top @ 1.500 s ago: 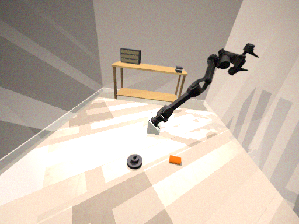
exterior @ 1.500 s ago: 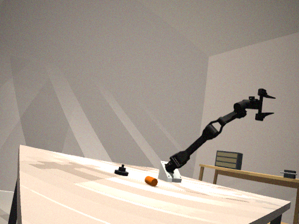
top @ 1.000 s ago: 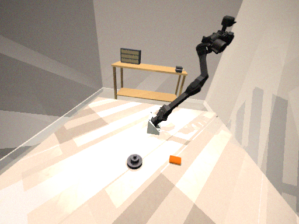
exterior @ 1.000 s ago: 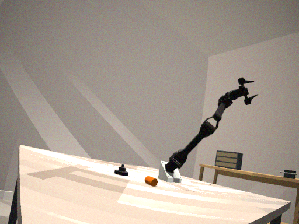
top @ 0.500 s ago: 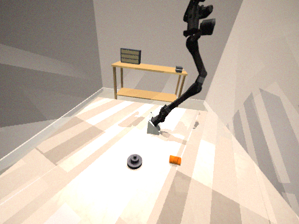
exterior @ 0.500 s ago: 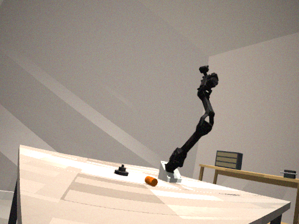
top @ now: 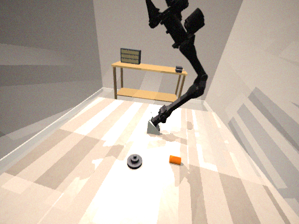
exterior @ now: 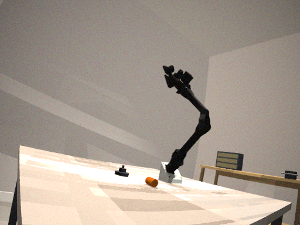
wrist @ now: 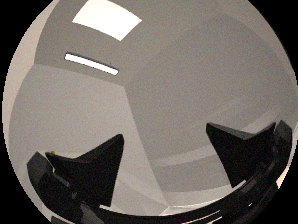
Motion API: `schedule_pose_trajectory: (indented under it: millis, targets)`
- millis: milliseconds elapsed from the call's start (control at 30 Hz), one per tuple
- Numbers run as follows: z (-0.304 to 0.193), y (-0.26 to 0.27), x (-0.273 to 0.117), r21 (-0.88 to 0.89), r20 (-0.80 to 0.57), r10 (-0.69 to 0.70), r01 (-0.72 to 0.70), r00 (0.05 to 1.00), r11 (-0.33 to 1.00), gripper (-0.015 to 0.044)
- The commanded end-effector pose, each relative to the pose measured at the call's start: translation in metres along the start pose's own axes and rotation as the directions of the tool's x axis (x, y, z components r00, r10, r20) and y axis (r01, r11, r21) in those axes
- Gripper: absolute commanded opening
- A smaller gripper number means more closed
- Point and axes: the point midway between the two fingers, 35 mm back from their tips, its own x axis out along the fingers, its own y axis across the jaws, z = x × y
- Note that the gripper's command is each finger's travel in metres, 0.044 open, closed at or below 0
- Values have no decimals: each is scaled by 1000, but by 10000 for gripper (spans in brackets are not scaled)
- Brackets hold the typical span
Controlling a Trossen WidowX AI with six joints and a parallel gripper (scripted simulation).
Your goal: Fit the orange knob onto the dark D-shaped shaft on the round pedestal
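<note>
The orange knob (top: 175,160) (exterior: 151,181) is a short cylinder lying on its side on the table. The dark round pedestal (top: 134,165) (exterior: 121,173) stands to its left in the top and exterior views, with the small dark shaft (top: 135,157) (exterior: 123,166) upright at its centre. The shaft's flat side cannot be made out, nor can the knob's hole. My gripper (exterior: 164,71) (wrist: 166,133) is open and empty, high above the table and far from knob and pedestal. In the top view its fingers are partly cut off by the top edge.
The arm's pale base (top: 152,129) (exterior: 173,177) stands behind the knob and pedestal. A wooden bench (top: 149,67) (exterior: 258,174) with a drawer box (top: 130,56) (exterior: 229,160) and a small dark object (top: 178,69) (exterior: 290,174) is farther back. The wrist view shows walls and ceiling lights.
</note>
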Motion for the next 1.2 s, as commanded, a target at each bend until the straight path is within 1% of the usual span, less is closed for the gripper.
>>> schedule_pose_trajectory:
  millis: [0, 133, 267, 433, 567, 667, 767, 867, 967, 1033, 1167]
  targets:
    - [-73, 28, -6, 90, -224, 58, -39, 973, 995, 440]
    - [-155, 57, -28, 177, -469, 110, -29, 877, 984, 440]
    - [-232, 81, -69, 233, -682, 144, 26, 717, 972, 440]
    - [-315, 103, -142, 232, -885, 148, 143, 442, 962, 440]
    - [-367, 109, -215, 154, -978, 111, 250, 179, 956, 440]
    - [-396, 108, -277, 46, -998, 59, 321, -29, 946, 440]
    - [-414, 99, -341, -104, -972, -15, 370, -236, 923, 440]
    - [-422, 84, -407, -290, -897, -107, 387, -430, 875, 440]
    - [-417, 62, -471, -499, -772, -213, 364, -599, 786, 440]
    - [-413, 53, -493, -576, -715, -253, 345, -651, 741, 440]
    - [-413, 51, -494, -583, -710, -257, 343, -656, 737, 440]
